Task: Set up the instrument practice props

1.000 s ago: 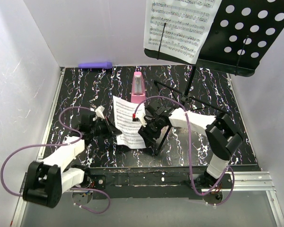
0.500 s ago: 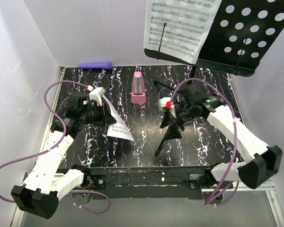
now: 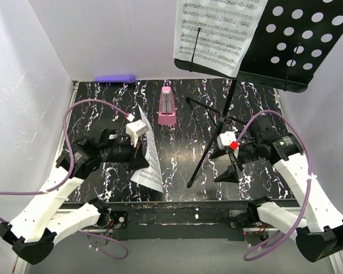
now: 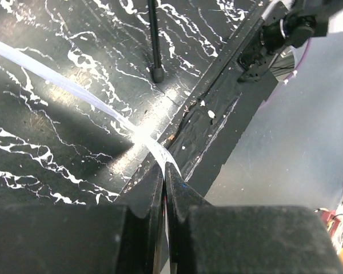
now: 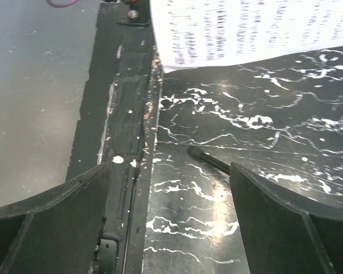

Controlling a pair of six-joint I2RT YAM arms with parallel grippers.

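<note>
— White page (image 3: 150, 162): how is it held?
— Clamped edge-on by the left gripper (image 3: 138, 153); pink metronome (image 3: 167, 107) is seen beyond, purple cylinder (image 3: 115, 78) farther off.
— And the right gripper (image 3: 223, 164)?
— Fingers are spread, nothing gripped; a music stand leg (image 5: 208, 161) lies just ahead, between it and the page.

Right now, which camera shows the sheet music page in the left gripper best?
Top external: the whole sheet music page shows, held by the left gripper. Left wrist sees it only edge-on, as a thin strip pinched in the jaws. Right wrist catches part of its printed face.
</note>
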